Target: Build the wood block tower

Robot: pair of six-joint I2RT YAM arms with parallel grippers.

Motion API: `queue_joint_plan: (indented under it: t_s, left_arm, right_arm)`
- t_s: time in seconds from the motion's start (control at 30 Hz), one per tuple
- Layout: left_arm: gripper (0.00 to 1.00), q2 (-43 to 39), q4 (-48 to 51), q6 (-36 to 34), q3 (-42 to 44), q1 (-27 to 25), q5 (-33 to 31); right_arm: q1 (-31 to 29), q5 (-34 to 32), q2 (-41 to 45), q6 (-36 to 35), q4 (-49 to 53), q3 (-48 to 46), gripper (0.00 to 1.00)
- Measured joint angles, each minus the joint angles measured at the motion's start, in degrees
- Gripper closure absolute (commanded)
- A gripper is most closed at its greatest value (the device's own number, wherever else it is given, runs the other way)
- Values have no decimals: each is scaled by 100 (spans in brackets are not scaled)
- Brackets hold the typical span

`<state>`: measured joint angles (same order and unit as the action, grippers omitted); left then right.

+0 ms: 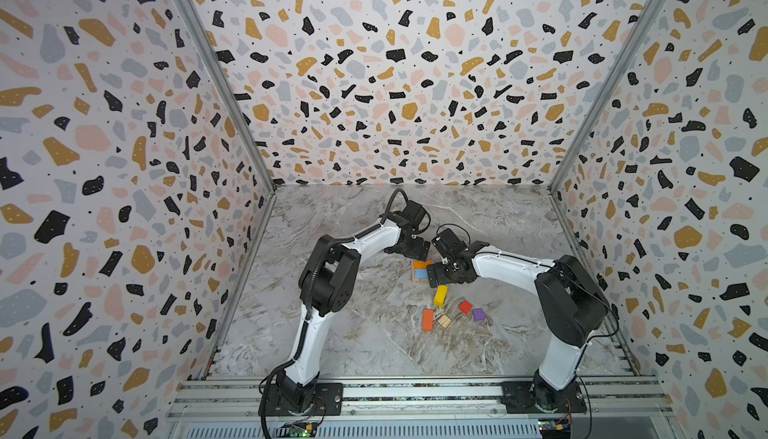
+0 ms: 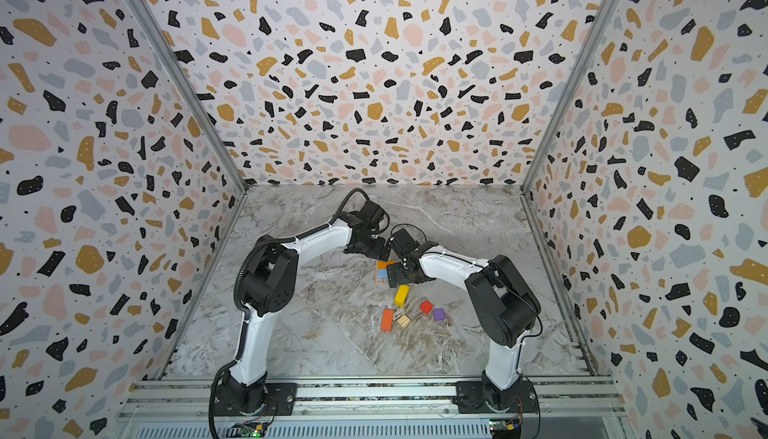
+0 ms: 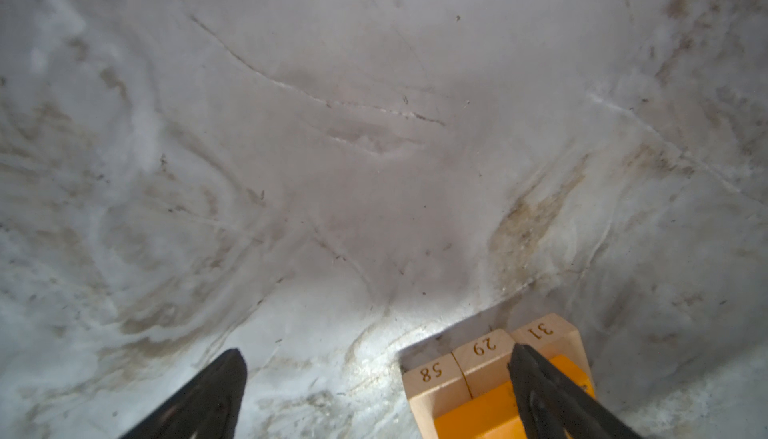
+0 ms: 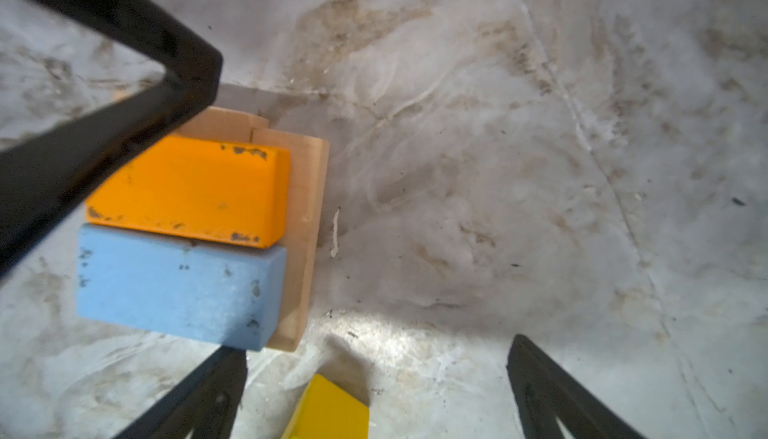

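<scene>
The tower (image 1: 420, 270), so far a tan base layer (image 4: 308, 192) carrying an orange block (image 4: 187, 187) and a blue block (image 4: 178, 287) side by side, stands on the tabletop (image 1: 353, 345). The left jaws are spread wide and empty, one finger (image 3: 540, 395) over the orange block; the right jaws gape too, grasping nothing, just beside the tower above the yellow block (image 4: 330, 410). An orange oblong (image 1: 427, 319), tan cube (image 1: 444, 320), red cube (image 1: 465, 306) and purple cube (image 1: 478, 314) lie loose, apart from the tower
</scene>
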<state>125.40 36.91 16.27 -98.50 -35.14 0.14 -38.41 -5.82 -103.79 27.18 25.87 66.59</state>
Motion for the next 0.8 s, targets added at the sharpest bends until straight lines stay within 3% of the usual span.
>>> queue_joint_plan:
  t_s: [0.8]
  left_arm:
    - [0, 0, 61, -7, -2, -79, 42]
  right_arm:
    - [0, 0, 0, 24, 0, 2, 1]
